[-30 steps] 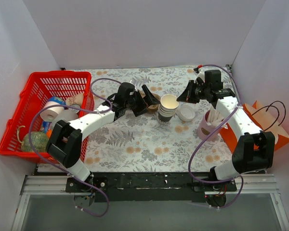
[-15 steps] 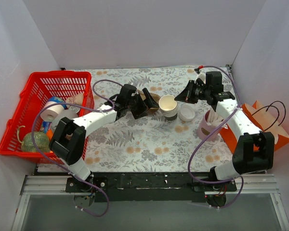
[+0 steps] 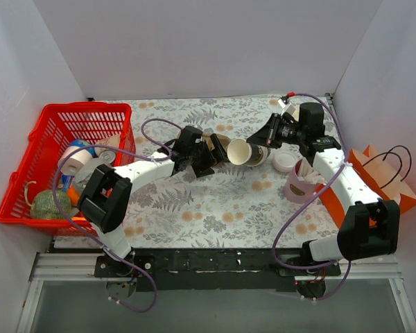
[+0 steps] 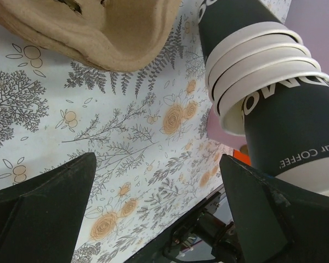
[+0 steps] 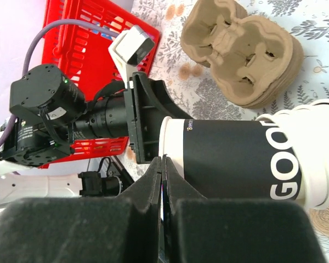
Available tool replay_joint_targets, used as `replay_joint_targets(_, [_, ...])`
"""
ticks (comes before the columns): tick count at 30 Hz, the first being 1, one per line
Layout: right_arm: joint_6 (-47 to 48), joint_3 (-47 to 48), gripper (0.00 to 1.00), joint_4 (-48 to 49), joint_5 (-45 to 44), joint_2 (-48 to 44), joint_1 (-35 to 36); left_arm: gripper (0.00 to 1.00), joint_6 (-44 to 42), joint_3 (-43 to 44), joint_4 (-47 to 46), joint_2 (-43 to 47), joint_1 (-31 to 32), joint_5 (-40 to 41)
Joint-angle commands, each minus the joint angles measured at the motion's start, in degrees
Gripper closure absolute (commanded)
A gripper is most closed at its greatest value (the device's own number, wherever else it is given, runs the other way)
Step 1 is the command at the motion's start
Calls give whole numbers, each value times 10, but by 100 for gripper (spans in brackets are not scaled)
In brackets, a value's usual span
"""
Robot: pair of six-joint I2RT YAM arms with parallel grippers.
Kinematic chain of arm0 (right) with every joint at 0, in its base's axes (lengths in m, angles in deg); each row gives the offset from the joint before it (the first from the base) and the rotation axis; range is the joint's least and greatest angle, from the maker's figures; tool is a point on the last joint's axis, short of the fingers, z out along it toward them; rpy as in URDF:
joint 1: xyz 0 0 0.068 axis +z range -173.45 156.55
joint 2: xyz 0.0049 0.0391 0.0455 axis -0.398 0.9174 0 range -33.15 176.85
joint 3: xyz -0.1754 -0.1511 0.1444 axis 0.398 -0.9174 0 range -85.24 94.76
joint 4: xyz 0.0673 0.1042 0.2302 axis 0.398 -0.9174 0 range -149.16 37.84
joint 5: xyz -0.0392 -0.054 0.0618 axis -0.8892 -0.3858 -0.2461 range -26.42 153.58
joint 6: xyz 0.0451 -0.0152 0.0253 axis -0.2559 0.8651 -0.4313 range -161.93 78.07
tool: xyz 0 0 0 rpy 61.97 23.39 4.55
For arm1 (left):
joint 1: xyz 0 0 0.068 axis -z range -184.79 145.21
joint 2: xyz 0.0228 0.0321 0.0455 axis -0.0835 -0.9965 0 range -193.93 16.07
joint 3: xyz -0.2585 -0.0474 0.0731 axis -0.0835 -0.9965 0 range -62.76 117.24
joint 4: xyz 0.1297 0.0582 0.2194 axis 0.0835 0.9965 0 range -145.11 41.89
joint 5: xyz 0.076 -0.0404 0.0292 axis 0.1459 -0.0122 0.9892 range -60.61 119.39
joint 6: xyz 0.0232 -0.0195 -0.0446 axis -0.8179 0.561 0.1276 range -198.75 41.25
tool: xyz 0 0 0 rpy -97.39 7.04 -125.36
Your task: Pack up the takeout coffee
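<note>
A stack of lidless paper cups, dark outside and cream inside, lies tilted with its mouth towards the left. My right gripper is shut on the rim of the outermost cup; its fingertips pinch the cup wall. My left gripper is open and empty, just left of the cup mouth. In the left wrist view the stack is at the upper right, beyond the open gripper. A round white lid lies on the table to the right. No lidded coffee cup shows.
A brown cardboard cup carrier sits behind the left gripper. A pink cup of white sticks and an orange paper bag stand at the right. A red basket of goods is at the left.
The cup stack has gone from upright to tipped leftwards in the right gripper's grip. The left gripper has moved down, and the cup mouth has come closer to it.
</note>
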Motion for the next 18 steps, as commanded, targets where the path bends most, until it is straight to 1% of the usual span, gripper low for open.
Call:
replay_joint_targets(1, [19,10,99,-12,-15,4,-5,2,-7,13,-9,34,3,-7])
replay_joint_targets(4, [23,20,99,-20,-32,17,-17,2,-14,12,-5,52,3,3])
replay_joint_targets(10, [77,106,99,-87,-172,54,-45,2,-19,19,3,64,3,7])
replay_joint_targets(11, [90,111,99,-88,-178,58,-55,2,-21,20,4,64,3,5])
replay_joint_targets(13, [109,114,99,-72,-173,64,-61,2,-23,23,6,64,3,-1])
replay_joint_targets(15, [123,115,99,-71,-147,65,-61,2,-23,18,10,72,2,-7])
replay_joint_targets(16, [125,110,99,-66,-106,63,-60,2,-24,16,14,78,2,-6])
replay_joint_targets(18, [119,101,99,-53,-67,56,-61,2,-29,10,27,111,3,11])
